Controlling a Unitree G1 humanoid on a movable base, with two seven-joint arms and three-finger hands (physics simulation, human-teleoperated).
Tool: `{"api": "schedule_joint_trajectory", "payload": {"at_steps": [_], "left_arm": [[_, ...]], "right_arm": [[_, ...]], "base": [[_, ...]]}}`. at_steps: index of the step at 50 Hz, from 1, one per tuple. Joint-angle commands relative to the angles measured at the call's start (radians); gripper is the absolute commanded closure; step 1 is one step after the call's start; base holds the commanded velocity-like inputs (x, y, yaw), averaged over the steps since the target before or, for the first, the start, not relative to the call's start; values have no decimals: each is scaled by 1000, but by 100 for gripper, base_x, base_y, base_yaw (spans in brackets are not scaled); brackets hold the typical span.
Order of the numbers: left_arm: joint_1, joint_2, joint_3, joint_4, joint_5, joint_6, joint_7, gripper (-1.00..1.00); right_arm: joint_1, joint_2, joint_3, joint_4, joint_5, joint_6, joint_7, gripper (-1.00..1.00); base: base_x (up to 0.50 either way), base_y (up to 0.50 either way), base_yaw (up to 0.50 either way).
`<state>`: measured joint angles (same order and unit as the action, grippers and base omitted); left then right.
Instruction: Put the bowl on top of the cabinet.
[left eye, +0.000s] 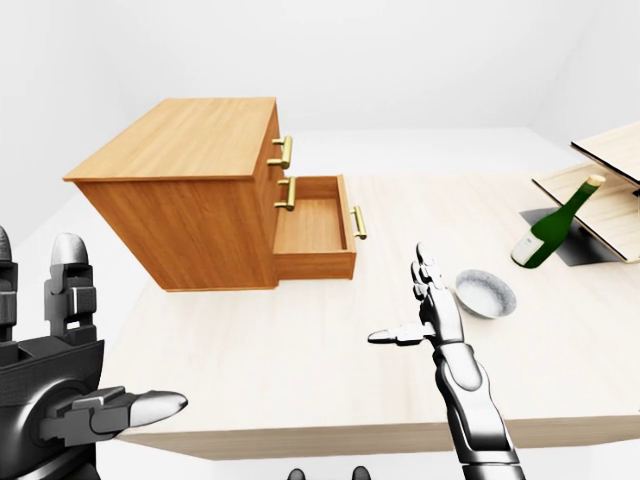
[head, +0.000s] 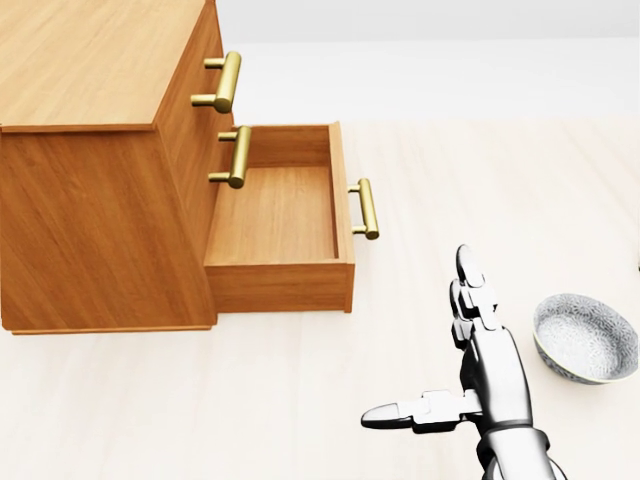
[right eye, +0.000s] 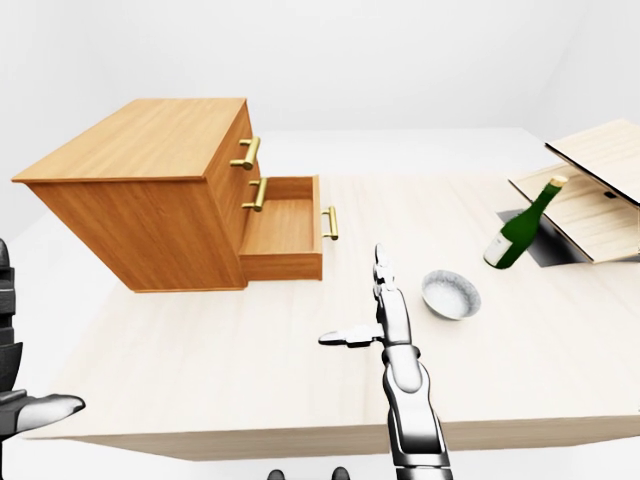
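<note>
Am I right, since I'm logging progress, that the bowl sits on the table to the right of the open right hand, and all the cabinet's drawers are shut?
Not quite: the cabinet's bottom drawer is pulled open, as the head view shows. The bowl does sit on the table, right of the open right hand.

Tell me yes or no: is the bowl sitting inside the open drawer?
No. In the left-eye view the bowl rests on the table, right of the open drawer, which holds nothing.

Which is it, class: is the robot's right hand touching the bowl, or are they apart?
Apart. In the head view a strip of bare table shows between the open right hand and the bowl, which sits to the hand's right.
</note>
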<state>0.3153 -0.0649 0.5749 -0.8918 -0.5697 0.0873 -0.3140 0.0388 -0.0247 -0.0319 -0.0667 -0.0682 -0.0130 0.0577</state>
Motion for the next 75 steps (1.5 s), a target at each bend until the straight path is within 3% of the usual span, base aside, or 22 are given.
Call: {"api": "schedule_joint_trajectory", "payload": {"at_steps": [1,26,35,49,52,53,56,58,59,64,68,72,75], "left_arm": [[-34,-6,-20,118,34,0,17,-100],[-52,15,-46,201,50,0,15,-100],[-51,17,-48,202,49,0,16,-100],[-46,12,-48,190,52,0,15,-100],[-49,12,-51,189,56,0,19,-100],[-50,13,-53,190,58,0,20,-100],[-49,12,-56,190,62,0,21,-100],[-46,10,-60,185,64,0,20,-100],[-44,7,-65,181,69,0,20,-100],[-38,3,-65,177,72,0,15,-100],[-42,4,-67,178,74,0,18,-100],[-40,2,-75,175,83,0,20,-100],[-37,1,-75,169,83,0,19,-100]], "right_arm": [[-19,1,11,87,-11,-63,6,-100],[-54,1,9,155,-21,-64,-10,-100],[-43,-2,29,142,-90,-74,-27,-100],[-27,3,6,110,3,-74,-8,-100],[-2,2,8,68,3,-51,-3,-100],[20,5,10,18,4,-23,-3,-100],[68,4,0,-56,9,6,1,-100],[120,-4,0,-134,-18,85,8,-100],[176,-11,-13,-253,-44,100,13,-100],[277,-9,-74,-536,-140,100,97,-100],[332,6,-165,-725,-264,100,228,-100],[336,34,-277,-822,-392,100,385,-100],[291,8,-387,-906,-527,100,559,-100]], "base": [[50,0,0],[48,10,0],[0,6,0],[0,14,0],[0,0,0],[0,0,0],[0,0,0],[0,0,0],[0,0,0],[0,0,0],[0,0,0],[0,0,0],[0,0,0]]}}
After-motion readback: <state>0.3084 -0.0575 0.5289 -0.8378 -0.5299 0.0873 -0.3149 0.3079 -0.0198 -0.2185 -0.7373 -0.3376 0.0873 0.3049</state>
